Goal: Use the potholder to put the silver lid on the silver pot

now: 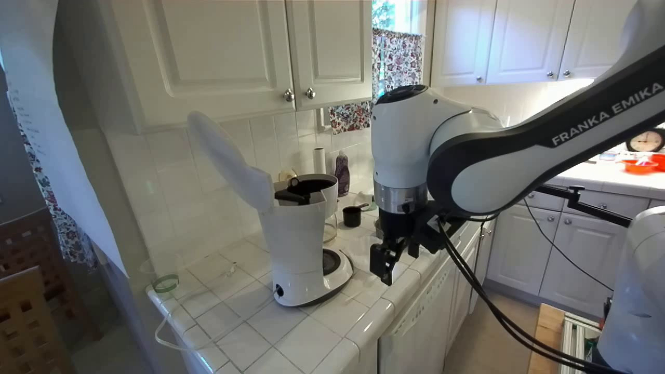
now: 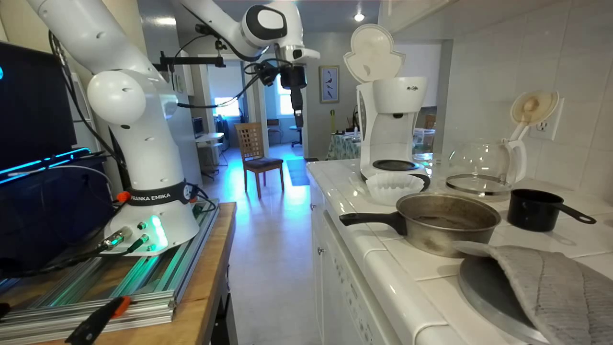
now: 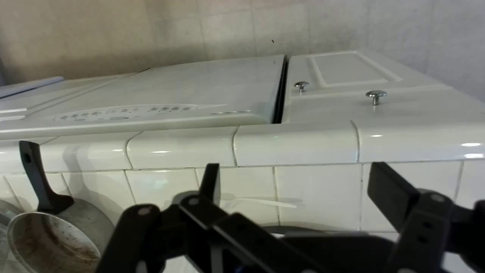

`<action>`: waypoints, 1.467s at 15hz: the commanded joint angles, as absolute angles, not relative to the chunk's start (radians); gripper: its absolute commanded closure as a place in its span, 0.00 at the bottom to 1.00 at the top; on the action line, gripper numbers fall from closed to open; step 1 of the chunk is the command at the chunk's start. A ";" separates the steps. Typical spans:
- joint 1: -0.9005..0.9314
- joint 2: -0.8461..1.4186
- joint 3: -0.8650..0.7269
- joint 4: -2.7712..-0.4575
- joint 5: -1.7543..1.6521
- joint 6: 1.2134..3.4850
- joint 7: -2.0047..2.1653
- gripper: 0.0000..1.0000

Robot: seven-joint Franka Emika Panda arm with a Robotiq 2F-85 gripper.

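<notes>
Kitchen with white cupboards (image 1: 223, 47) over a tiled bench (image 1: 260, 337), wall tiles (image 1: 208, 171) running along its back edge. Coffee maker (image 2: 400, 96) is parked toward the end corner with its top (image 2: 373, 50) flipped up in both exterior views, and a paper filter (image 2: 395, 188) sits just beside its base. Further along, the silver pot (image 2: 445, 242) stands upright and open by the front edge, dark handle (image 2: 371, 218) poking out over the rounded tiles there. Silver lid (image 2: 493, 293) is lying on the bench near that same edge, on the pot's other side from the coffee maker, partly covered by a grey potholder (image 2: 560, 292). It's just beside the pot, though I can't tell whether they touch. Closer to the back edge you've got a black cup (image 2: 531, 213) with a long handle and a glass jug (image 2: 471, 163) with its cap (image 2: 532, 108) raised. As for the claw (image 3: 297, 185), it hangs well above the tiles by the front edge. Wrist view shows its fingers (image 3: 209, 180) spread wide, bench visible between them, and the pot well apart from them along that edge.
</notes>
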State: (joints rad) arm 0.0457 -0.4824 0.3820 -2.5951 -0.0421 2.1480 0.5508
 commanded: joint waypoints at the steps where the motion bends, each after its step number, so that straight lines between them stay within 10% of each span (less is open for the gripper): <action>1: 0.022 -0.547 0.325 -2.637 -0.068 2.158 0.625 0.00; 22: -0.123 -0.646 0.166 -2.685 -0.090 2.149 0.623 0.00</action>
